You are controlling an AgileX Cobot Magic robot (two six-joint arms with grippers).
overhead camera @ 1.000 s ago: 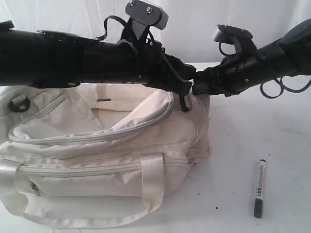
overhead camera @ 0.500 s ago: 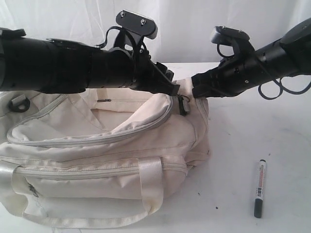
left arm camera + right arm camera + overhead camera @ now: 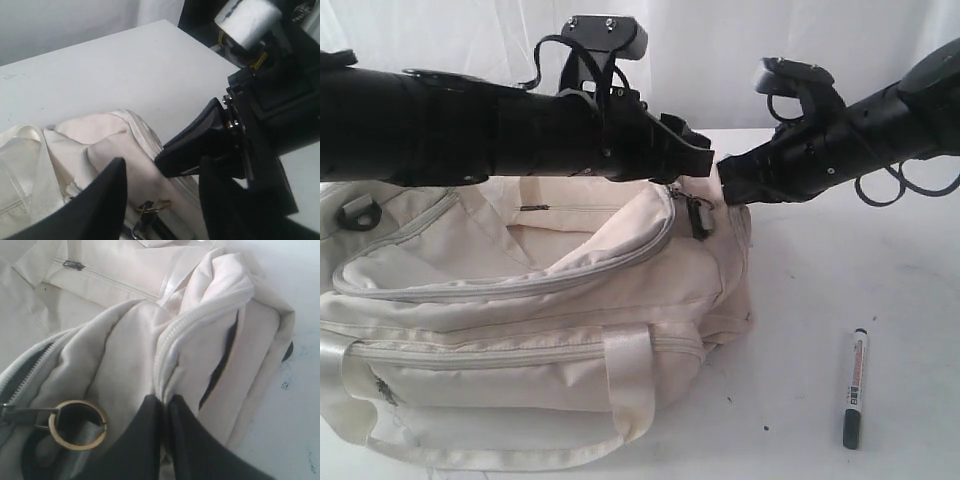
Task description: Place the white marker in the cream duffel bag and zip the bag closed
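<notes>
The slim white marker with a black cap (image 3: 855, 388) lay on the white table (image 3: 920, 300), well apart from the large soft cream fabric duffel bag (image 3: 520, 290). Its long axis ran toward the exterior camera, on the right arm's side. The right gripper (image 3: 162, 401) reached low across the bag's end, fingers pinched together on fabric beside the zip. The left gripper (image 3: 700, 152) hovered alongside, fingers apart.

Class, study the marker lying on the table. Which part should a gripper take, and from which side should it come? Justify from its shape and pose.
Grip the marker at mid-barrel, on the label, coming straight down from above with the jaws across its thin width. It lies flat on the table, clear of the bag, so only the top and long sides are free.
</notes>
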